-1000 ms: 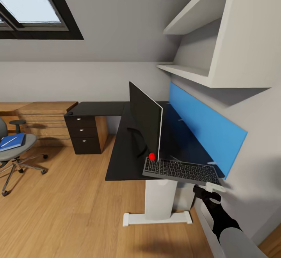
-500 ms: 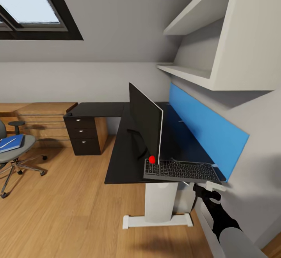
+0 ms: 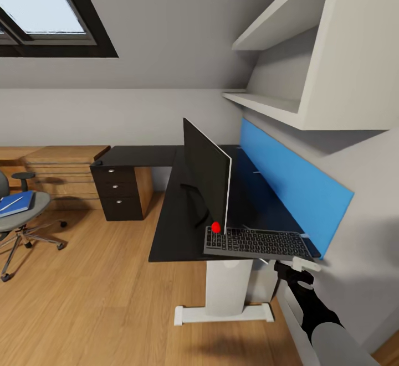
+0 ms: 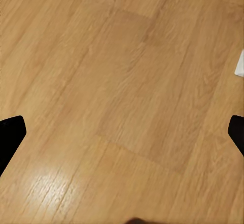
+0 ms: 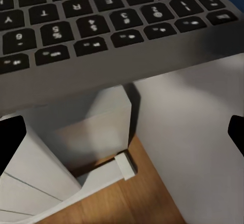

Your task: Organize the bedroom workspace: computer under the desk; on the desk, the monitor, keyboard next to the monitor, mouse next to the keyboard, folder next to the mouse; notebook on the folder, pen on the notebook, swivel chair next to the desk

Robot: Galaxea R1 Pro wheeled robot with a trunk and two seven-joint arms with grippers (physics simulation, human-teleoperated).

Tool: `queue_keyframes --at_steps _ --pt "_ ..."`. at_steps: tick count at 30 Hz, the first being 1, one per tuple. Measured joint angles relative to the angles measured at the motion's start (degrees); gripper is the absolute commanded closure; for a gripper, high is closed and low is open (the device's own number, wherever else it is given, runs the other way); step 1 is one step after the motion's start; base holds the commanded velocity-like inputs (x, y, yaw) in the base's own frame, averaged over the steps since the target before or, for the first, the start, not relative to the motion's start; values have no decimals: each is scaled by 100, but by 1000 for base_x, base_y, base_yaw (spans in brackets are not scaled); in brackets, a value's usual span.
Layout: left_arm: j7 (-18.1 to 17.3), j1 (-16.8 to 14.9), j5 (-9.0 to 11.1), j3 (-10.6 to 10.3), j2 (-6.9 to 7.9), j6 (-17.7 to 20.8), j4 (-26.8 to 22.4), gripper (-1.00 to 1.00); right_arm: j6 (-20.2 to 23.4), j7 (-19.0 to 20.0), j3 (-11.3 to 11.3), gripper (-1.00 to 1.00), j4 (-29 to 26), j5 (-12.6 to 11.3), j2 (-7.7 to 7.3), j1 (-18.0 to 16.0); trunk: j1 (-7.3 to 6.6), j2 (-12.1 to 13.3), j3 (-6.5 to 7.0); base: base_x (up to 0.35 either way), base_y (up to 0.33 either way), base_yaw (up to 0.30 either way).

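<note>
The keyboard (image 3: pixel 256 243) lies at the near end of the table (image 3: pixel 172 222), its front edge jutting past the table's edge toward you, its far left corner just beside the monitor's (image 3: pixel 207 176) red light. Your right tool (image 3: pixel 299 267) sits just below the keyboard's near right corner; in the head view you cannot tell whether its fingertips touch the frame or whether the jaws are wide or narrow. In the right wrist view, two dark fingertips (image 5: pixel 10 140) stand far apart at the picture's edges with nothing between them, so that tool reads as wide, gripping nothing; above them runs the keyboard's (image 5: pixel 107 26) grey frame, and beyond it the white leg (image 5: pixel 96 132) of the table, its foot on the wooden floor (image 5: pixel 137 193).

Your left tool (image 4: pixel 122 132) hangs over bare floor (image 4: pixel 122 82), its two dark fingertips also wide apart and holding nothing.

The monitor stands edge-on to you on the table, so its screen face is hard to make out; part of its base hides behind the screen. A blue panel (image 3: pixel 293 180) runs along the wall behind the table. Farther off, the dark drawer unit (image 3: pixel 117 190) sits under the table's far wing.

At the left edge, the swivel chair (image 3: pixel 19 219) is cut off by the frame, well apart from the table. The blue folder (image 3: pixel 15 203) lies on its seat with the thin white pen (image 3: pixel 12 200) on top.
</note>
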Motion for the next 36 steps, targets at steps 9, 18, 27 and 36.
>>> queue_keyframes --at_steps 9,18,27,36 --pt "4 2 0 0 0 0 0 -100 0 0 0 -100 -1 0 0 0 0 0 0 92 0 0" --pt "2 3 0 0 0 0 0 -100 0 0 0 -100 0 0 0 0 0 0 0 107 0 0" --pt "-1 3 0 0 0 0 0 -100 0 -1 -1 -100 -6 2 0 0 -1 0 0 85 0 0" --pt "-2 3 0 0 0 0 0 -100 0 0 0 -100 -9 2 2 0 1 0 0 55 0 0"
